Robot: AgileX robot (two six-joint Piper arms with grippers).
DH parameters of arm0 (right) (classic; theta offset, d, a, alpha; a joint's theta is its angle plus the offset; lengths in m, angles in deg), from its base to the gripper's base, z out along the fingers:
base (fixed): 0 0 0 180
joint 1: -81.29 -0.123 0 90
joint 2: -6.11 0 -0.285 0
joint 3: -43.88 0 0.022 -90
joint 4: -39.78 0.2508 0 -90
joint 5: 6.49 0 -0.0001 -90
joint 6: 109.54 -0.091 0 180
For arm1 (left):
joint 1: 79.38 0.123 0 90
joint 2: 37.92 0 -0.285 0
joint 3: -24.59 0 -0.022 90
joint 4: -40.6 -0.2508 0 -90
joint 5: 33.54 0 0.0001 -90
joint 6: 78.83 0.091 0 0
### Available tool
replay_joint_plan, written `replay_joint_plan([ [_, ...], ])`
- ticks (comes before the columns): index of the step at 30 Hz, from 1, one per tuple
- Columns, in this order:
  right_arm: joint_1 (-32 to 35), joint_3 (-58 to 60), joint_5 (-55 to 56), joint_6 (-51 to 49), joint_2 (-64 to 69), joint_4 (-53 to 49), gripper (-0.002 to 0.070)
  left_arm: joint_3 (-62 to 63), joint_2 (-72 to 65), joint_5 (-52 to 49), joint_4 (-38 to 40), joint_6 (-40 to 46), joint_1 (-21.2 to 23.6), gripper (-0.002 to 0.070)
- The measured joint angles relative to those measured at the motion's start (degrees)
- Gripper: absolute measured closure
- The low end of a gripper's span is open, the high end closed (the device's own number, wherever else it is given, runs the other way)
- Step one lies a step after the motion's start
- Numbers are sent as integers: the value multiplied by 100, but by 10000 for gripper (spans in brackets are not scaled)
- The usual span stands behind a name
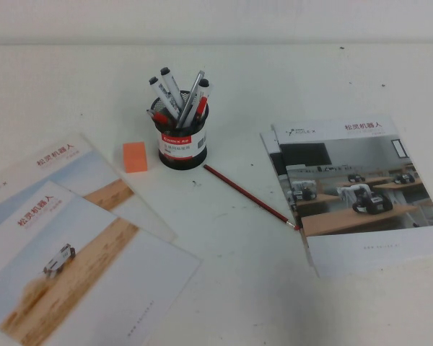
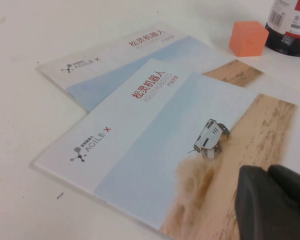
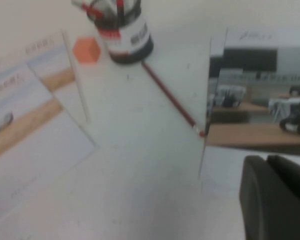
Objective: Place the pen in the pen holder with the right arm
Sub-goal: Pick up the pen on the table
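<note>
The pen (image 1: 249, 196) is a thin dark red stick with a pale tip. It lies flat on the white table, running from the foot of the pen holder (image 1: 182, 144) to the edge of the right brochure. The holder is a black mesh cup with a red and white label, upright, with several markers and a silver pen in it. The right wrist view shows the pen (image 3: 172, 100) and the holder (image 3: 130, 40) far from my right gripper (image 3: 266, 160), which is shut and empty. My left gripper (image 2: 267, 172) is shut and empty over the left brochures. Neither arm shows in the high view.
An orange block (image 1: 135, 156) lies just left of the holder. Two overlapping brochures (image 1: 72, 267) cover the front left. A stack of brochures (image 1: 361, 194) lies at the right, its edge touching the pen's tip. The left wrist view shows the holder's base (image 2: 290, 35).
</note>
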Motion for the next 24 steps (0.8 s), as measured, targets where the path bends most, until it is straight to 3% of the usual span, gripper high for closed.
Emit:
replay_joint_plan([
  [5,-29,-678,-638,117,1420,-199,696,0,0,0,0,0,0,676],
  [18,-1657,-3405,-2042,-1314,5528,-3414,693,0,0,0,0,0,0,676],
  [21,-2056,-4252,-2392,-1499,6365,-4098,656,0,0,0,0,0,0,676],
  [24,-2269,-5225,-2752,-1559,7079,-4210,563,0,0,0,0,0,0,676],
])
